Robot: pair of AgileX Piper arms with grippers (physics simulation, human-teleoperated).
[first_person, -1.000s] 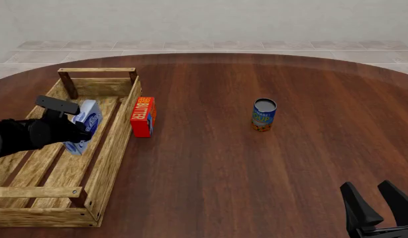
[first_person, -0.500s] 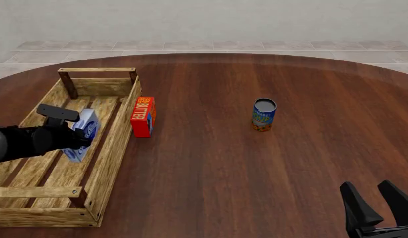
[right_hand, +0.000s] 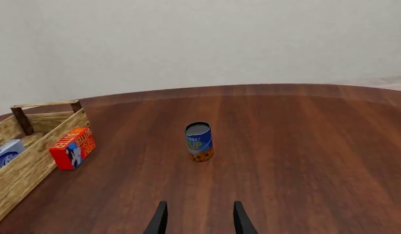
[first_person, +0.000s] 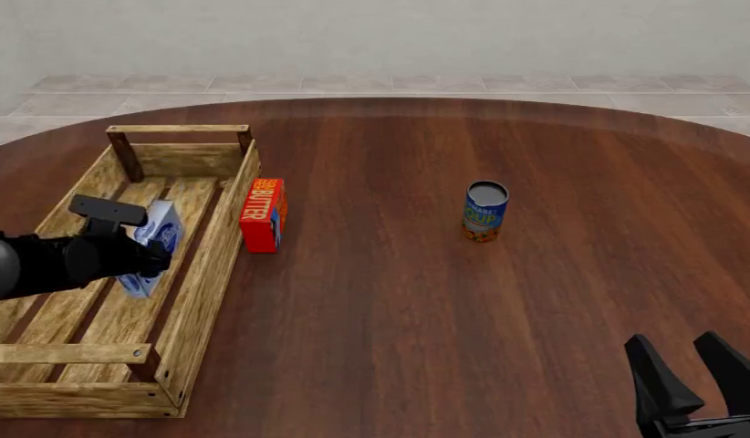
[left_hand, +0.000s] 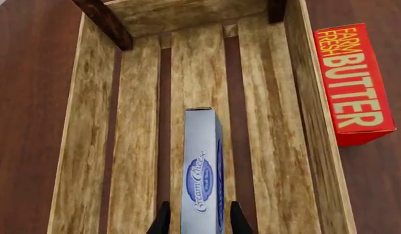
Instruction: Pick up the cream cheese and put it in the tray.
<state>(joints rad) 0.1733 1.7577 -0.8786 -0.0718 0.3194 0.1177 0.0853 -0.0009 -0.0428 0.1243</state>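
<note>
The cream cheese is a pale blue-white box with a dark blue oval logo. It stands on edge on the slats inside the light-wood tray at the left. In the left wrist view the cream cheese sits between the tray's walls. My left gripper is down in the tray around the box. Its fingers flank the box with a thin gap on each side, so it is open. My right gripper is open and empty at the front right, also shown in the right wrist view.
A red-orange butter box lies just outside the tray's right wall, also in the left wrist view. A blue can stands upright mid-table, ahead of my right gripper. The round table's far edge curves behind.
My left gripper has moved down and slightly toward me with the cream cheese, lowering it inside the tray onto the slats. The right arm has not moved.
</note>
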